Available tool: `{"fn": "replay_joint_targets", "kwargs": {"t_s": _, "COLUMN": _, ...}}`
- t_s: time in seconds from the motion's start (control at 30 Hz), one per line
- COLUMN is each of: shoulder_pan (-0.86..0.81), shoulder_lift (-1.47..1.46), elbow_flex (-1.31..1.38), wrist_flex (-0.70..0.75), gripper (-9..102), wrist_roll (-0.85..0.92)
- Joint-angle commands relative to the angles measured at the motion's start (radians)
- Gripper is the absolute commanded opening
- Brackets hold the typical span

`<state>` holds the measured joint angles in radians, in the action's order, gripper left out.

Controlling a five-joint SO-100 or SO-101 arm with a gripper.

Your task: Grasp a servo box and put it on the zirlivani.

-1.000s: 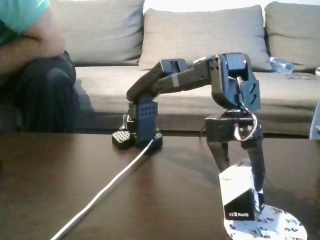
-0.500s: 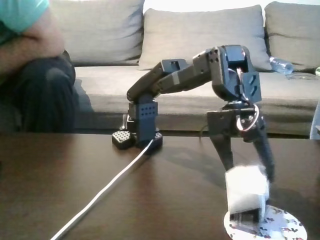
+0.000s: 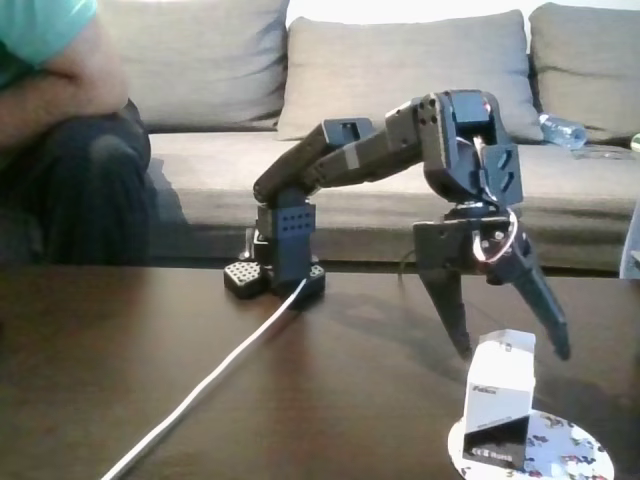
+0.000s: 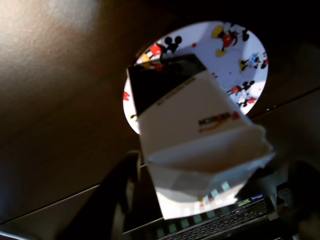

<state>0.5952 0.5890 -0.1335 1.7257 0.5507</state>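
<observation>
Dark desk (image 3: 150, 380), grey sofa (image 3: 400, 70) behind. Servo box (image 3: 500, 405) standing upright on the zirlivani (image 3: 570, 455), toward its 9 o'clock edge. Just above at 12 o'clock, jaws (image 3: 510, 352) spread wide, released, touching nothing. Placed, by the look of it; room left for lifting clear.

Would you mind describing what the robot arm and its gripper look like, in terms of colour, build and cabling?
The arm is all black, made of blocky segments with screw holes, on a perforated black base. The gripper has two long, tapering black fingers. A small loop of red and pale wires sits at the wrist, and a white cable runs from the base across the dark table.
</observation>
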Motion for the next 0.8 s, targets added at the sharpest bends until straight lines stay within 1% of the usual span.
{"fn": "replay_joint_targets", "kwargs": {"t_s": 0.0, "shoulder_pan": 0.003, "shoulder_lift": 0.014, "elbow_flex": 0.043, "wrist_flex": 0.017, "gripper": 38, "wrist_roll": -0.006}}
{"fn": "replay_joint_targets", "kwargs": {"t_s": 0.17, "shoulder_pan": 0.005, "shoulder_lift": 0.026, "elbow_flex": 0.052, "wrist_flex": 0.051, "gripper": 38, "wrist_roll": 0.002}}
{"fn": "replay_joint_targets", "kwargs": {"t_s": 0.23, "shoulder_pan": 0.005, "shoulder_lift": 0.058, "elbow_flex": 0.066, "wrist_flex": 0.080, "gripper": 38, "wrist_roll": 0.008}}
{"fn": "replay_joint_targets", "kwargs": {"t_s": 0.37, "shoulder_pan": 0.003, "shoulder_lift": 0.149, "elbow_flex": 0.043, "wrist_flex": 0.086, "gripper": 38, "wrist_roll": 0.014}}
{"fn": "replay_joint_targets", "kwargs": {"t_s": 0.57, "shoulder_pan": 0.015, "shoulder_lift": 0.341, "elbow_flex": -0.163, "wrist_flex": 0.086, "gripper": 38, "wrist_roll": 0.006}}
{"fn": "replay_joint_targets", "kwargs": {"t_s": 0.77, "shoulder_pan": -0.049, "shoulder_lift": 0.632, "elbow_flex": -0.394, "wrist_flex": 0.086, "gripper": 38, "wrist_roll": -0.066}}
